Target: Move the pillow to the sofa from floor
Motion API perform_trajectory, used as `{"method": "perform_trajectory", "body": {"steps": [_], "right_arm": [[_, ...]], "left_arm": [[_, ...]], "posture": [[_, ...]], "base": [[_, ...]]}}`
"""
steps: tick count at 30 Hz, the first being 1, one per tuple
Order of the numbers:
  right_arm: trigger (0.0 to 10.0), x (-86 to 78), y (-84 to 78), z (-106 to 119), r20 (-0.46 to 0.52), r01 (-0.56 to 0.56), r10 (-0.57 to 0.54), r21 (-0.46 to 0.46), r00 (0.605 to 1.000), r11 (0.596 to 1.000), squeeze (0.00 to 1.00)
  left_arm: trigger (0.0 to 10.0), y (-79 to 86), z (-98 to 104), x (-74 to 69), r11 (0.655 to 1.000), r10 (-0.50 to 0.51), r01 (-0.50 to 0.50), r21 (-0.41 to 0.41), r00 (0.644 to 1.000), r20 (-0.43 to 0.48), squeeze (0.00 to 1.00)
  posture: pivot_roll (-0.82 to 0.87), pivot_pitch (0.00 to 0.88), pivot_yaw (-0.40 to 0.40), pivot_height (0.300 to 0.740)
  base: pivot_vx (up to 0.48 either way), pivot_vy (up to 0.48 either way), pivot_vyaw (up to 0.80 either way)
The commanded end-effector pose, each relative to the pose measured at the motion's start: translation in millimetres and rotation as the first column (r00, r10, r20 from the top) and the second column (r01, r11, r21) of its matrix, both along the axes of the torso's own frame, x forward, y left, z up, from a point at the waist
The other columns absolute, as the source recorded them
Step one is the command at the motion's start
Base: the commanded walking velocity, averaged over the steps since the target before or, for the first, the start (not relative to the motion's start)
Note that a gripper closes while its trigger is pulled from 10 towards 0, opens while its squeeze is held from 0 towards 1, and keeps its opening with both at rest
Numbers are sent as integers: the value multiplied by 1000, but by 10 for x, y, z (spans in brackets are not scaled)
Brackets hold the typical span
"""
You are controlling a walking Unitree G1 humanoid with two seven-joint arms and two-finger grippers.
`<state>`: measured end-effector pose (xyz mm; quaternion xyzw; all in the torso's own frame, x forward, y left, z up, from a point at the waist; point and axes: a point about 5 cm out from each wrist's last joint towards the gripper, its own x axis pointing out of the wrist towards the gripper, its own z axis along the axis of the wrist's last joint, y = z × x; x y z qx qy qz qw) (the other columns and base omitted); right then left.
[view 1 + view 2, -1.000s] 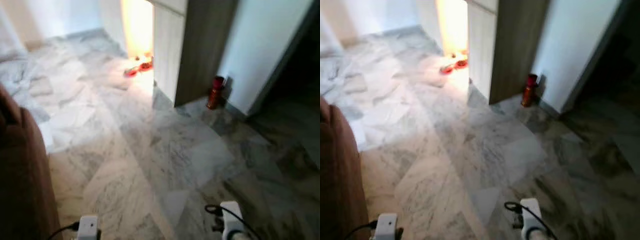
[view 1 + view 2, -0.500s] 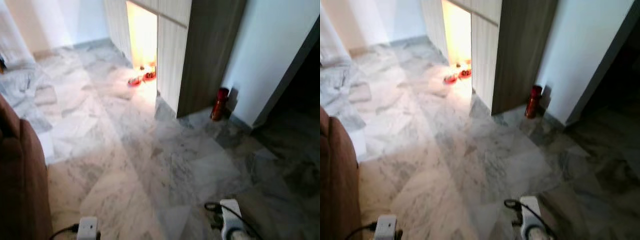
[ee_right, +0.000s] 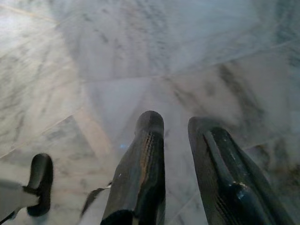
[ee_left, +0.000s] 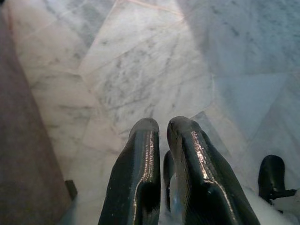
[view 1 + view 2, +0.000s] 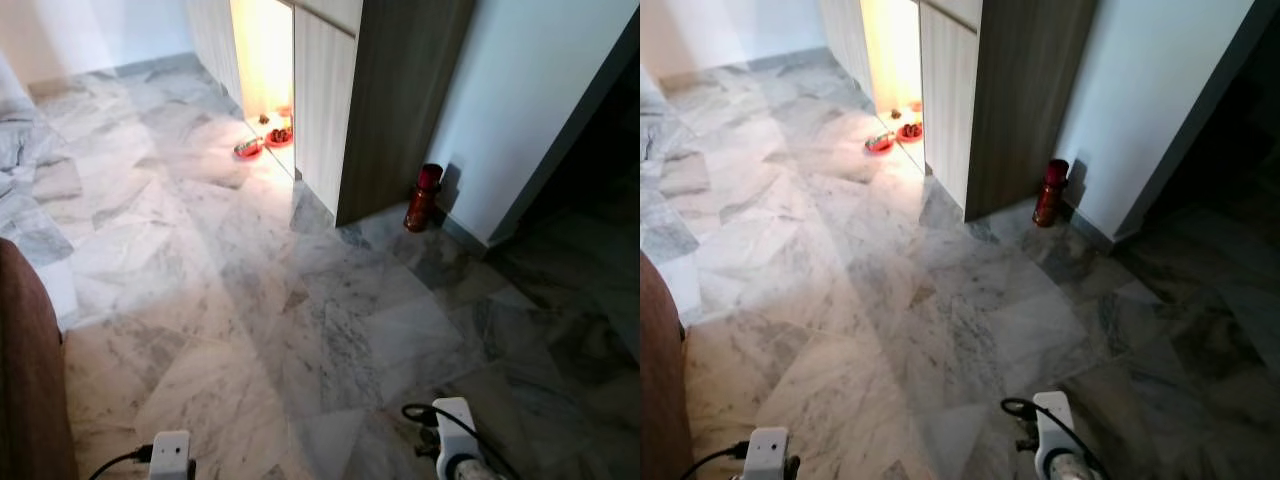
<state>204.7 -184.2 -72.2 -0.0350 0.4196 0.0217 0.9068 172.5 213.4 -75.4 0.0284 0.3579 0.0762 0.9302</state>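
No pillow to be seen yet, so nothing's been picked up; left gripper (image 4: 158, 129) pressed nearly together, right gripper (image 3: 174, 124) slightly spread, both empty over marble floor (image 5: 300, 300), sofa (image 5: 25, 380) near left

Wide open stretch of marble floor (image 5: 260, 300) ahead, room to pass. Brown sofa edge (image 5: 25, 380) blocked the left side. Tall wood cabinet (image 5: 370, 100) stood ahead right, red bottle (image 5: 422, 198) at its base against the white wall (image 5: 520, 90). Red bowls (image 5: 262, 142) lay on the floor in the lit gap beside the cabinet. Dark doorway (image 5: 600, 180) opened far right.
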Motion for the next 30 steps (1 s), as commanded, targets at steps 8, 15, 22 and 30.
{"method": "perform_trajectory", "body": {"steps": [8, 15, 22, 30], "right_arm": [[10000, -102, -87, -45, -32, 25, -25, 6, 999, 1000, 0], [10000, -105, -85, -48, -39, 21, -21, 2, 999, 1000, 0], [10000, -105, -85, -48, -39, 21, -21, 2, 999, 1000, 0], [10000, -105, -85, -48, -39, 21, -21, 2, 999, 1000, 0]], "left_arm": [[10000, 34, -30, -67, 1000, 17, -17, 7, 999, -27, 0], [10000, 38, -30, -68, 1000, 18, -18, 7, 999, -27, 0], [10000, 38, -30, -68, 1000, 18, -18, 7, 999, -27, 0], [10000, 38, -30, -68, 1000, 18, -18, 7, 999, -27, 0]], "posture": [[93, 109, -26, 740], [91, 110, -25, 740], [91, 110, -25, 740], [91, 110, -25, 740]], "base": [[0, 0, 0], [0, 0, 0], [0, 0, 0], [0, 0, 0]]}}
